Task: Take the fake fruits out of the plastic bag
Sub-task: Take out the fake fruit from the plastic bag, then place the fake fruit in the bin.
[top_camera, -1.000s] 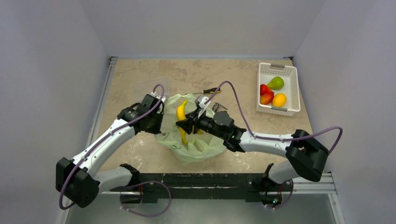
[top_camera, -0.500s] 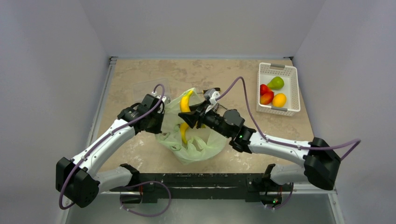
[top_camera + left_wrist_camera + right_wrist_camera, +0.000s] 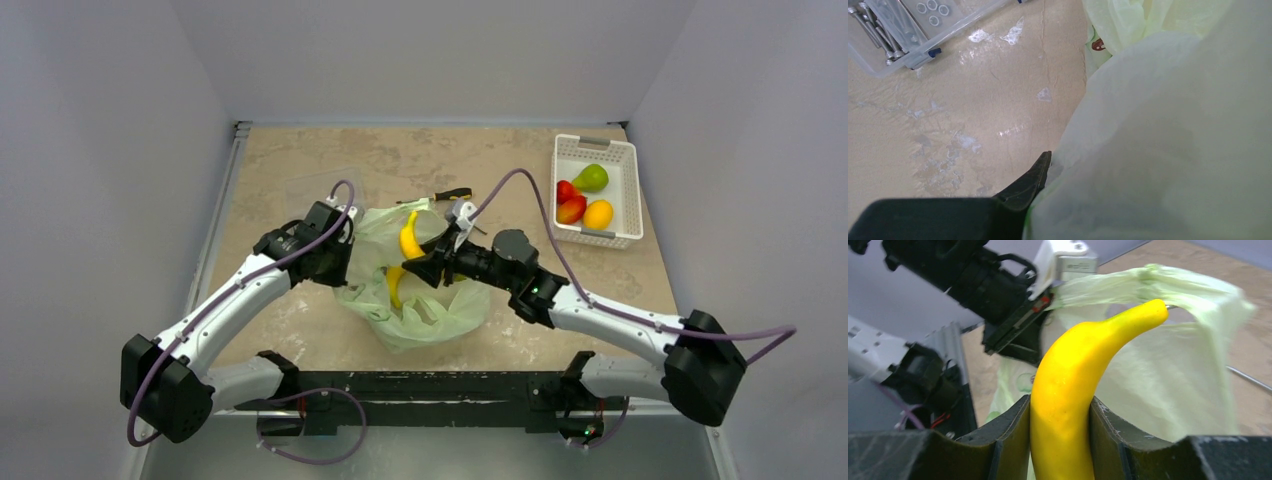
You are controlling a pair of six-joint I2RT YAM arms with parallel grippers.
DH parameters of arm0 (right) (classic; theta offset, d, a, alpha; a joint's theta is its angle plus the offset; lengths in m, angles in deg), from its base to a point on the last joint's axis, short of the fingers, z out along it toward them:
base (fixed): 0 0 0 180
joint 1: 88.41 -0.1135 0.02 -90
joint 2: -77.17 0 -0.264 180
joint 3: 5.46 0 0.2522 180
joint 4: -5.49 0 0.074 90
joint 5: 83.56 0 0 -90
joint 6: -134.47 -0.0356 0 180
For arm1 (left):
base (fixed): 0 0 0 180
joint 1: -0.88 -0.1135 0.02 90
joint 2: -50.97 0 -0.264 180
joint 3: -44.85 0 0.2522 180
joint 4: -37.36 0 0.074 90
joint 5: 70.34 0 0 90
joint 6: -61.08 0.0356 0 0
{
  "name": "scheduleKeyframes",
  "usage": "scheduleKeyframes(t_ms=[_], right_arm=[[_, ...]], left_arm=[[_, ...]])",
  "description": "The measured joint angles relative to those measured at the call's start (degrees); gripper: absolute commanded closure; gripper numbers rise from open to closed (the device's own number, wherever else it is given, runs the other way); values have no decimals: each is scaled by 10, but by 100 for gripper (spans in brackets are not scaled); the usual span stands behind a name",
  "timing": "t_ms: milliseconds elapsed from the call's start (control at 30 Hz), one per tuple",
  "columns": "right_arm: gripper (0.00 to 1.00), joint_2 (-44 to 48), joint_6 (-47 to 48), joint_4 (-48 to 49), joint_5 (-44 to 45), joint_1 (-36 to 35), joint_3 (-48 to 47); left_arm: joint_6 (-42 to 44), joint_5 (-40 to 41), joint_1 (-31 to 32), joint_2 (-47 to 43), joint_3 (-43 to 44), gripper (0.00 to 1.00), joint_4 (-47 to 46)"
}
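The pale yellow-green plastic bag point(image 3: 415, 305) lies crumpled mid-table. My left gripper point(image 3: 343, 243) is shut on its left rim; in the left wrist view only one dark finger point(image 3: 1030, 182) shows against the bag point(image 3: 1158, 140), which hides the other. My right gripper point(image 3: 432, 263) is shut on a yellow banana point(image 3: 408, 238) over the bag's mouth. In the right wrist view the banana point(image 3: 1073, 385) stands pinched between both fingers of that gripper point(image 3: 1060, 407), with the bag's stretched handle point(image 3: 1128, 282) behind it. A green pear point(image 3: 592, 177), a red fruit point(image 3: 569, 205) and an orange-yellow one point(image 3: 598, 214) lie in the basket.
The white slotted basket point(image 3: 624, 190) stands at the back right. A yellow-and-black screwdriver point(image 3: 442, 196) lies just behind the bag. A clear box of bolts point(image 3: 893, 35) sits on the table left of the bag.
My right gripper has lifted the banana and carried it slightly to the right, out of the bag's mouth. The left arm has held still, gripping the bag.
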Motion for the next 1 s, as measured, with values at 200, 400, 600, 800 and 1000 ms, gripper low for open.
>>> scheduleKeyframes(t_ms=[200,400,600,800,1000], right_arm=[[100,-129,-31,-9,-221,-4,-92],[100,-118,-54,-31,-313,-7,-111],[100,-7,-42,-51,-148,-9,-130],[100,94,-61,-54,267,8,-108],[100,24,-45,-154,473,144,-148]], left_arm=[[0,6,0,0,0,100,9],[0,8,0,0,0,100,10],[0,8,0,1,0,100,11],[0,8,0,1,0,100,11],[0,8,0,1,0,100,11]])
